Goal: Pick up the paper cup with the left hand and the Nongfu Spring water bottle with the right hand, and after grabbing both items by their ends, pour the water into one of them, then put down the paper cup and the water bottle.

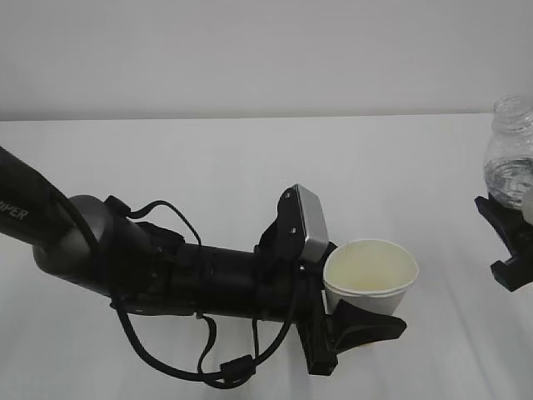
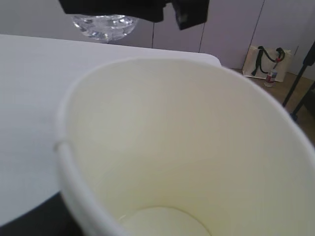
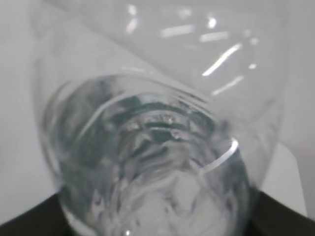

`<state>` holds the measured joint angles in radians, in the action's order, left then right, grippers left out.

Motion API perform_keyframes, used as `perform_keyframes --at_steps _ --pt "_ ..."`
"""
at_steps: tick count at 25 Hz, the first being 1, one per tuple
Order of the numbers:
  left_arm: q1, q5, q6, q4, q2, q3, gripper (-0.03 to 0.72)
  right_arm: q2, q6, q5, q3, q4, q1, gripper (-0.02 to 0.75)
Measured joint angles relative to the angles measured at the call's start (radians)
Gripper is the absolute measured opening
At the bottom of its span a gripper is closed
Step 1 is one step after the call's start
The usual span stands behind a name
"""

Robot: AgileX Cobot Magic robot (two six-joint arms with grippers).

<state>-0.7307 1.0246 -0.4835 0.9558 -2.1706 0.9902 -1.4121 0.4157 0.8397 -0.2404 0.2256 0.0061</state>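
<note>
Gripped low on its wall by the left hand [image 1: 354, 329], the paper cup [image 1: 371, 275] sits upright between the black jaws, its cream inside looking dry and apparently empty in the left wrist view. Off to that hand's right, well apart from the cup, the right hand [image 1: 505, 242] is clamped on the Nongfu Spring water bottle [image 1: 510, 150], whose neck is cut off by the frame edge. Some water [image 3: 147, 162] seems to remain in the bottle's lower part. Both of the 2 pickups look done; bringing bottle to cup, pouring, and setting both down on the white table [image 1: 208, 175] appear still to come.
</note>
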Motion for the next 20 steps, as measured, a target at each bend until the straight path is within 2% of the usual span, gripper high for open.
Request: perform_keyframes --at_steps 10,20 --pt "-0.002 0.0 -0.002 -0.068 0.0 0.0 0.447 0.0 0.147 0.0 0.0 0.0 0.0 0.427" --pt "-0.002 0.0 -0.002 -0.076 0.0 0.0 0.447 0.0 0.258 -0.001 0.0 0.002 0.0 0.427"
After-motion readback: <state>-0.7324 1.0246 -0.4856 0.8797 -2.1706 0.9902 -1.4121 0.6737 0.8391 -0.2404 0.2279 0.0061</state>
